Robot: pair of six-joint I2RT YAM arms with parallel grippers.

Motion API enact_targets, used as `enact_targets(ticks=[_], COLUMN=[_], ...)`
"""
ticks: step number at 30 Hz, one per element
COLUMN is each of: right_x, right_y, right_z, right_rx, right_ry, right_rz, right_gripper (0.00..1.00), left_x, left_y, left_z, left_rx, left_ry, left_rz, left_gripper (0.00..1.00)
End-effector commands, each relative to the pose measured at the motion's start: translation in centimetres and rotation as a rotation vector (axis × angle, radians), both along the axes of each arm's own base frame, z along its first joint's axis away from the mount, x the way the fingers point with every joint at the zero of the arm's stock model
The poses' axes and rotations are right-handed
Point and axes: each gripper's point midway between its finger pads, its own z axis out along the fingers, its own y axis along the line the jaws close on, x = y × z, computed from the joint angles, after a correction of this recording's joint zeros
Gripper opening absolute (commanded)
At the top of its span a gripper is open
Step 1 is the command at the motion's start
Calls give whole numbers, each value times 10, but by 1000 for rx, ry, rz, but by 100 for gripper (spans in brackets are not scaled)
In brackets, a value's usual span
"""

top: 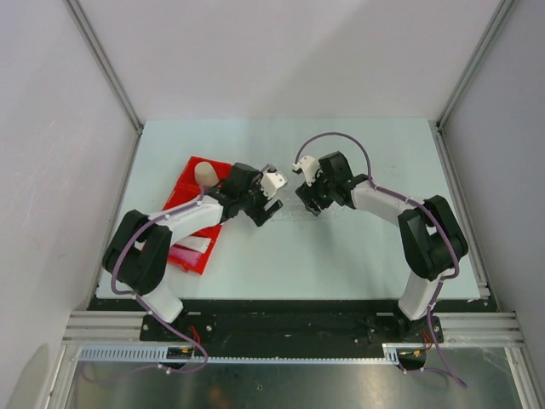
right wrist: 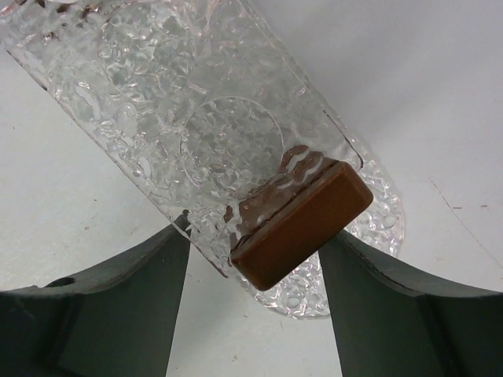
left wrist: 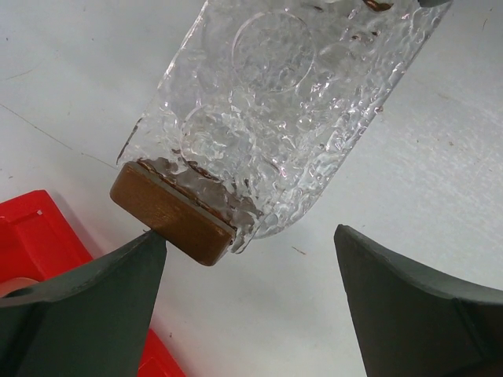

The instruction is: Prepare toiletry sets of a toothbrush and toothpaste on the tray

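Clear tray (right wrist: 157,94) lies lengthwise between the arms. One brown end block (right wrist: 302,224) sits inside the spread right gripper (right wrist: 255,236); the left gripper (left wrist: 250,232), spread wider, faces the opposite end.

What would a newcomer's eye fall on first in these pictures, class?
The clear bubbly tray in the middle of the table, a brown block at each short end. Both grippers meet over it: the left gripper open beside one block, the right gripper straddling the other. A red bin sits at the left.
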Motion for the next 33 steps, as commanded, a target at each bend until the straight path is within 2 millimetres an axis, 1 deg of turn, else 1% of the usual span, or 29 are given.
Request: enact_targets(ticks=[1, 7, 11, 18, 25, 33], right_x=[-5, -7, -7, -15, -22, -18], right_y=[20, 16, 16, 17, 16, 16], right_z=[29, 29, 32, 36, 32, 30], right_rx=[61, 51, 55, 63, 55, 41], right_ry=[-58, -59, -63, -59, -49, -67], right_rz=[40, 32, 30, 33, 40, 35], right_gripper=[70, 70, 69, 69, 69, 70], left_x=[-8, -13, -14, -16, -17, -15], left_y=[-17, -16, -16, -20, -19, -17], left_z=[23, 18, 19, 19, 18, 20], left_rx=[-74, -73, -75, -75, -71, -63], left_ry=[-37, -21, -24, -23, -23, -34], left_rz=[-48, -50, -52, -61, -61, -52], left_gripper=[92, 92, 92, 92, 92, 93])
